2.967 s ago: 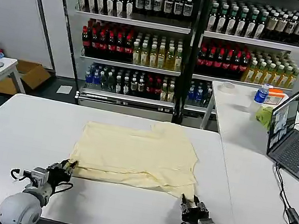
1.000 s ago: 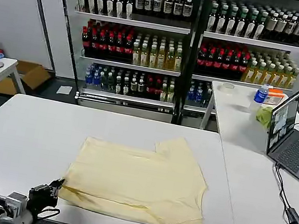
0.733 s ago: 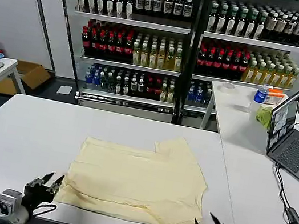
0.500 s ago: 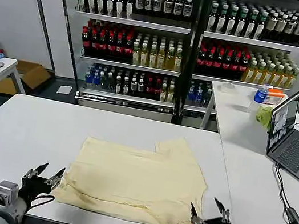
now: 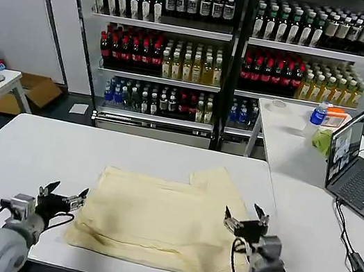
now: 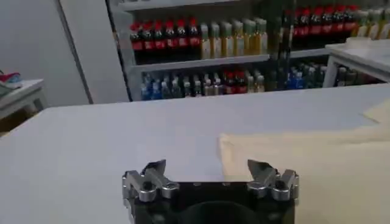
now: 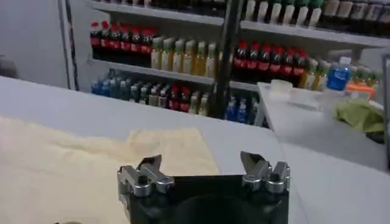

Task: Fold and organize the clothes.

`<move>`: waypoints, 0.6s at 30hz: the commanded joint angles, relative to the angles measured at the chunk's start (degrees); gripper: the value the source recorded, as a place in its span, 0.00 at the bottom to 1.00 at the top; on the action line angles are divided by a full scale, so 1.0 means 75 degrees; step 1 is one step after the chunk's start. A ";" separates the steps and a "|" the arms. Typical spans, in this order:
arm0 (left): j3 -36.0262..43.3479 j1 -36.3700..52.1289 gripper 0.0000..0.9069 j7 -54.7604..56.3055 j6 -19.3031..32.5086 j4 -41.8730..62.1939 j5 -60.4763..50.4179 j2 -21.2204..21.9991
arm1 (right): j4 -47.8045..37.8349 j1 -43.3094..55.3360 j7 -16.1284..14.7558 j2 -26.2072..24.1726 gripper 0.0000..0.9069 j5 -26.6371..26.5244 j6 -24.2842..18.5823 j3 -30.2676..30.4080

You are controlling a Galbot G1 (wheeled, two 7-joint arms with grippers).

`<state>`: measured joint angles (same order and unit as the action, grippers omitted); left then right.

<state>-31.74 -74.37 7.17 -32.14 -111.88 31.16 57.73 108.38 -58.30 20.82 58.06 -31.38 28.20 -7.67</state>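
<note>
Folding stage: the cream-yellow T-shirt (image 5: pixel 165 221) lay on the white bench (image 5: pixel 31 152) as a broad, roughly rectangular pad in the lower centre of the head view, with a doubled edge along its near side suggesting at least one fold was in.
Sleeve: one short sleeve (image 5: pixel 213 178) poked out at the shirt's far right corner, not tucked in.
Left pincer: the left pincer (image 5: pixel 62 198) hovered at the lower left of the head view, just beside the shirt's left edge, fingers apart and holding nothing; the left wrist view showed its two fingertips (image 6: pixel 153 168) spread, with the cloth's edge (image 6: pixel 292 146) lying beyond them.
Right pincer: the right pincer (image 5: pixel 245 222) stood at the lower right of the head view over the shirt's right edge, fingers spread and empty; the right wrist view showed the cloth (image 7: pixel 79 158) beneath and beyond it.
Done so far: by my reading, a first fold and a flattening.
Left to do: the pad was wide, so further folds to bring it to a compact bundle, plus tucking the sleeve, looked outstanding.
Progress estimate: probably well short of halfway.
</note>
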 commanded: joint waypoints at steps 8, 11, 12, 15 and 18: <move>0.1893 0.2793 1.00 0.0083 -0.0085 0.2271 0.0264 0.0096 | -0.3373 0.3014 0.0026 0.1114 1.00 -0.0347 0.0474 0.1423; 0.2096 0.3074 1.00 0.0099 -0.0065 0.2635 0.0220 0.0203 | -0.3838 0.3403 -0.0037 0.1279 1.00 -0.0352 0.0468 0.1616; 0.2168 0.3165 1.00 0.0101 -0.0054 0.2708 0.0208 0.0212 | -0.3906 0.3456 -0.0048 0.1325 1.00 -0.0355 0.0475 0.1633; 0.2311 0.3380 1.00 0.0099 -0.0027 0.2990 0.0202 0.0242 | -0.4314 0.3695 -0.0068 0.1533 1.00 -0.0361 0.0540 0.1688; 0.2406 0.3567 1.00 0.0088 -0.0023 0.3181 0.0202 0.0298 | -0.4652 0.3836 -0.0090 0.1695 1.00 -0.0378 0.0651 0.1686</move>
<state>-18.93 -55.81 7.85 -32.43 -96.20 32.46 59.02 84.36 -37.06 20.30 66.94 -33.71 31.88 2.16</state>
